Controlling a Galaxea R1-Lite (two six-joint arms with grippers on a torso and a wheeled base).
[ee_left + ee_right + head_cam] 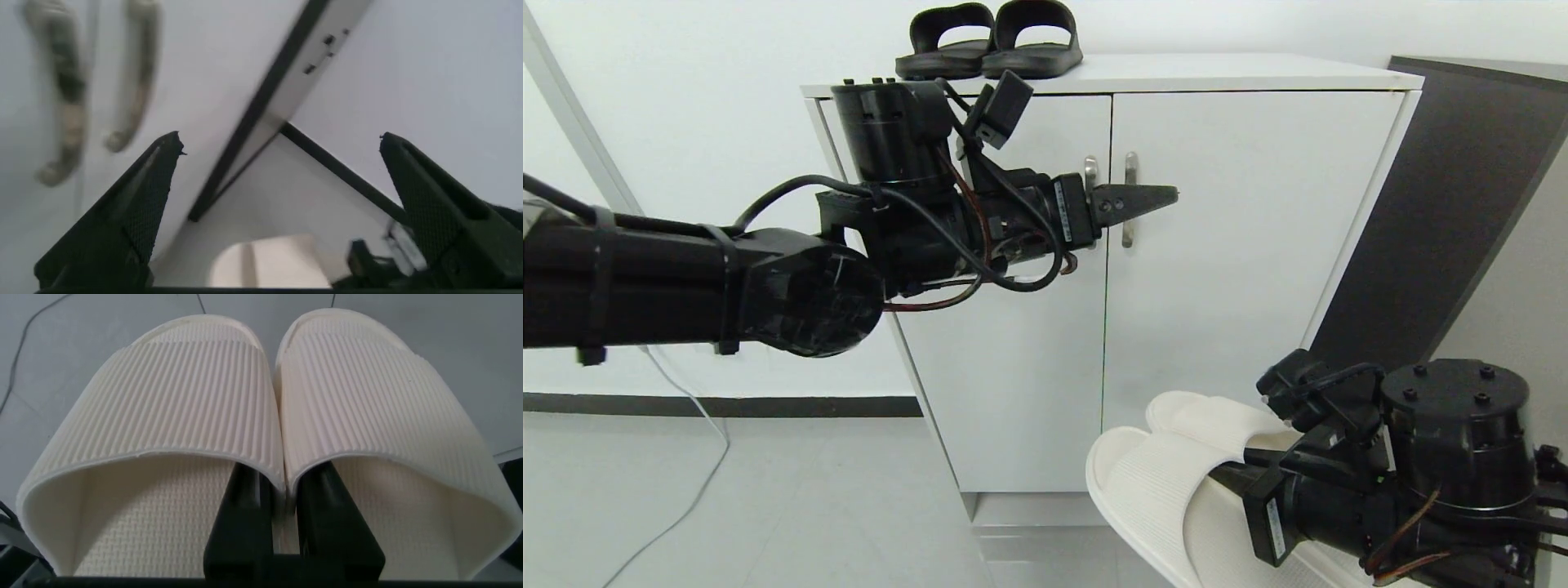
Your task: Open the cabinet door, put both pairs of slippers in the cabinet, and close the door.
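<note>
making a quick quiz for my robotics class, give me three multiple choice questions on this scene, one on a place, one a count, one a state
1. Where is the black pair of slippers?
A on the floor; B on top of the cabinet; C inside the cabinet.
2. How many handles do the cabinet doors show?
A one; B four; C two.
3. What state is the right end effector in?
A shut on the white slippers; B open and empty; C clamped on a handle.

Answers:
1 B, the pair rests on the cabinet's top panel.
2 C, there is one handle on each closed door.
3 A, its fingers pinch the slippers' inner walls together.
</note>
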